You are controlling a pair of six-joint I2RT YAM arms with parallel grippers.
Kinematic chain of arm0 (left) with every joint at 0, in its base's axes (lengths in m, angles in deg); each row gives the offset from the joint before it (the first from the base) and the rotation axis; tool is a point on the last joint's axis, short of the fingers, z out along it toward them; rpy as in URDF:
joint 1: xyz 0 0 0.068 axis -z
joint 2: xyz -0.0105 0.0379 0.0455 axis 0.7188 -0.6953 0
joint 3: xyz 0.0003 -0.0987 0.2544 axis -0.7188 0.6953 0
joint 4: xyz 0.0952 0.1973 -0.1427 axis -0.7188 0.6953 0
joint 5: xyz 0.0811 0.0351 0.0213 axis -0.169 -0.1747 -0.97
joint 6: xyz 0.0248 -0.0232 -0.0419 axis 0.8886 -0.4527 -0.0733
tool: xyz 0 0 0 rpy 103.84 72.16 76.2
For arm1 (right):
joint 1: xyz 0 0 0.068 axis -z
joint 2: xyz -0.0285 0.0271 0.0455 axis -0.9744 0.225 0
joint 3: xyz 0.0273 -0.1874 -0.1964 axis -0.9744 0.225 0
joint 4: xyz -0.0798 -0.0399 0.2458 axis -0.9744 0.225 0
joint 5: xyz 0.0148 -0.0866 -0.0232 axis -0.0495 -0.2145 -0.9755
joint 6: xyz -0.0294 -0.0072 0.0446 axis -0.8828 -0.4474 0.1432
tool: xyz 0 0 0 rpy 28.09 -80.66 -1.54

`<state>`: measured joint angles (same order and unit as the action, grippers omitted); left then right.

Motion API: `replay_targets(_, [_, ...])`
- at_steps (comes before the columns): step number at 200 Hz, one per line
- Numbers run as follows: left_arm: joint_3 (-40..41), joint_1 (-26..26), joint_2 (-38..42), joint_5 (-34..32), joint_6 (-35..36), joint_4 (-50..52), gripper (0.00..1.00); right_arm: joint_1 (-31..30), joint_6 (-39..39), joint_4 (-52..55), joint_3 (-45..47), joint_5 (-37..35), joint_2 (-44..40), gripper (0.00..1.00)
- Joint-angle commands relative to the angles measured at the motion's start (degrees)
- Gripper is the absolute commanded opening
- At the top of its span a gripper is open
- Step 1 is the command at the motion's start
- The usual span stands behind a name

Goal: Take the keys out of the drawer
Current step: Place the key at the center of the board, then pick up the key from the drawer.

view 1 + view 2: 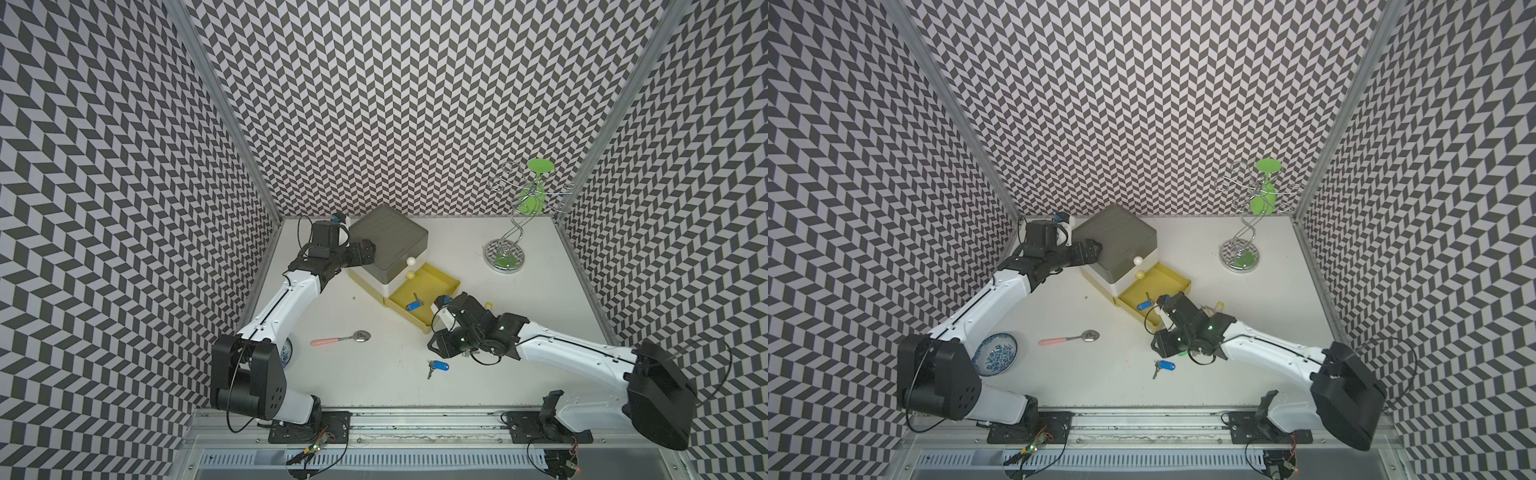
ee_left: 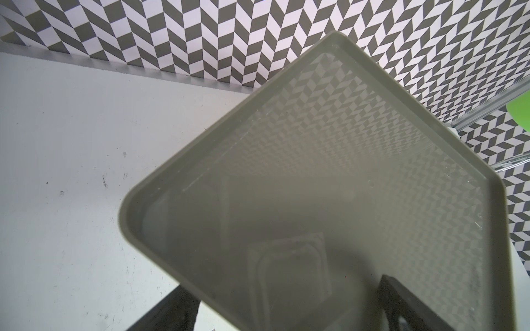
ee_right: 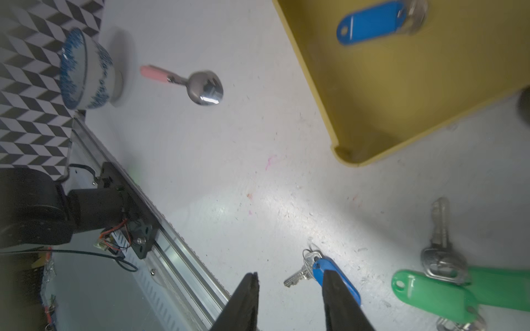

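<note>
One key in drawer: blue-tagged key (image 1: 412, 306), flat in yellow drawer (image 1: 434, 282); tag roughly parallel to the front edge of the worktop (image 1: 365, 386).
Right pincer (image 3: 289, 275): spread, empty, low over front worktop; drawer key lies toward back edge; nearer arm.
Left pincer (image 1: 368, 251): spread, on grey cabinet (image 1: 390, 235).
Lying outside: second blue-tagged key (image 1: 437, 367), green-tagged keys (image 3: 436, 289).
Obstacle: drawer wall.

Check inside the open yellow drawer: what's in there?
One key with a blue tag lies on the drawer floor; the rest that shows is bare. The right arm covers part of the outer end in both top views, so anything there is hidden.
</note>
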<state>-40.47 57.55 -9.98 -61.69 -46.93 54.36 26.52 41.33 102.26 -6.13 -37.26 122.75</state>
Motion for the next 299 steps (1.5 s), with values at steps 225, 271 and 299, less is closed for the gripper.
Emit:
replay_targets(225, [2.4,0.6,-6.2,0.4,3.3,10.5,1.0,12.6,-12.5,-0.2,-28.6,-4.6,39.1,0.57])
replay_targets(271, [2.1,0.5,-6.6,0.2,3.4,10.5,1.0,12.9,-13.6,-0.5,-28.5,-3.6,40.7,0.45])
replay_targets(299, [2.1,0.5,-6.9,0.1,3.5,10.5,1.0,12.9,-13.6,-1.1,-27.6,-3.6,40.6,0.31])
